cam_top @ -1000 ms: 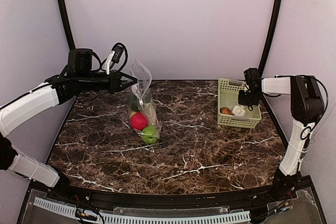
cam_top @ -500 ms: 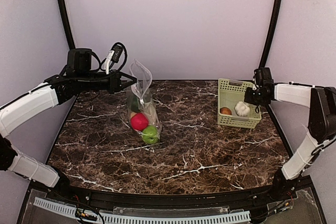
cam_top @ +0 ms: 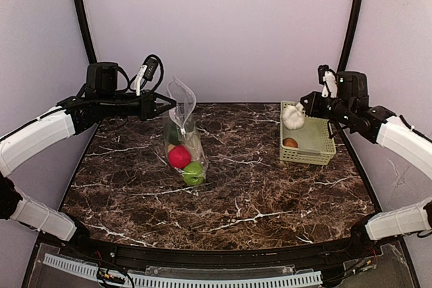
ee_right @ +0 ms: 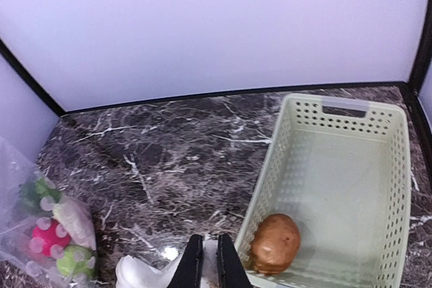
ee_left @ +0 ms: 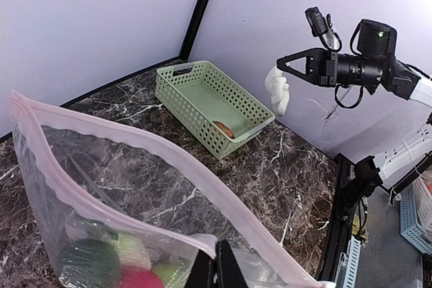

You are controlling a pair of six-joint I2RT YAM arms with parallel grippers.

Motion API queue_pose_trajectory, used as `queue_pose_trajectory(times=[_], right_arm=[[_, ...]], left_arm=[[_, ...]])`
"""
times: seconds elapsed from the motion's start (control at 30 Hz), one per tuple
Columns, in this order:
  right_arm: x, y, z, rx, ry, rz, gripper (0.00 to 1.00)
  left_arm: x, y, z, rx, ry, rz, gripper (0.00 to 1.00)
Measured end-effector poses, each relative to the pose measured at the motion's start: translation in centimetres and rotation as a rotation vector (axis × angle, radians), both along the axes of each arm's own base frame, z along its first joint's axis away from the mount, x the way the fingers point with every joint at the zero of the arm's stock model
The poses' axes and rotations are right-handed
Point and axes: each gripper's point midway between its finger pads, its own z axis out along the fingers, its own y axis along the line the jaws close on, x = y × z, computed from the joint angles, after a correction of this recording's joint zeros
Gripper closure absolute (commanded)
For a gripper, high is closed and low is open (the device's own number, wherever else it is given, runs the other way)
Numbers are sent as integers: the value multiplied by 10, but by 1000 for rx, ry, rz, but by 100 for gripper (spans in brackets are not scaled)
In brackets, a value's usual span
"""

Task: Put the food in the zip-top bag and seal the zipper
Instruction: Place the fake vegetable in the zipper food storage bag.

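**Garlic held above the basket, bag gripped at its rim**

Top view: The zip-top bag [cam_top: 182, 133] is seen on the dark marble table [cam_top: 270, 193], left of centre and towards the far side, its upper part raised. Its top edge is pinched by the left gripper [cam_top: 172, 106], whose fingers are closed on the plastic. A red apple [cam_top: 178, 156] and a green apple [cam_top: 194, 173] are seen inside the bag, the green one nearest. At the far right stands a pale green basket [cam_top: 310, 156], with a brown piece [cam_top: 290, 143] lying at its left side. The garlic [cam_top: 293, 116] is clamped in the right gripper [cam_top: 301, 108] and is held in the air over the basket's far left corner.

Left wrist view: The bag's mouth is seen agape, with the pinkish zipper [ee_left: 162, 155] running along its rim. The left fingers are seen pressed together on that rim at the bottom of the view. A dark green piece [ee_left: 88, 261] can be made out inside the bag. Beyond it the basket is seen, and the garlic is seen gripped at the right gripper's tips.

Right wrist view: The two dark fingers are seen close together at the bottom edge, with the white garlic gripped between them and bulging to their left. The brown piece is seen alone in the basket's near left corner. The bag with its fruit is seen at the lower left, well apart from the basket.
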Motion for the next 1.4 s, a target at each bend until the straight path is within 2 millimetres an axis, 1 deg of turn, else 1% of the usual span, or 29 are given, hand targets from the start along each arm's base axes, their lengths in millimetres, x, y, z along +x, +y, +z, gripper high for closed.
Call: queue_pose_trajectory(times=[0.03,0.2,0.33,0.43,0.57,0.67,0.77,0.87,0.97,1.13,1.27,1.4], right_arm=[[-5,13,12,6,-26,41,94],[-23,67,62,23,-123,182,94],[-31,107,89,16,-176,249,94],[-32,141,103,4,-193,286,95],[-27,177,111,-13,-195,300,95],[-23,201,114,-34,-198,295,97],[-24,228,116,-55,-210,300,97],[-24,249,121,-62,-227,309,97],[-23,268,130,-61,-258,319,97],[-24,295,140,-72,-300,345,97],[-26,315,134,-98,-312,372,97],[-28,327,114,-145,-292,403,97]], left_arm=[[0,0,0,-1,0,-3,99],[-4,-2,2,-11,0,-26,99],[-7,-5,3,-23,-4,-51,99],[-10,-7,4,-31,-4,-70,99],[-13,-8,4,-37,3,-87,99],[-15,-9,4,-41,7,-98,99],[-16,-9,4,-45,9,-105,99],[-17,-10,5,-49,12,-114,99],[-18,-10,6,-54,10,-119,99],[-18,-11,8,-60,6,-120,99],[-18,-11,8,-61,7,-120,99],[-17,-11,8,-61,7,-119,99]])
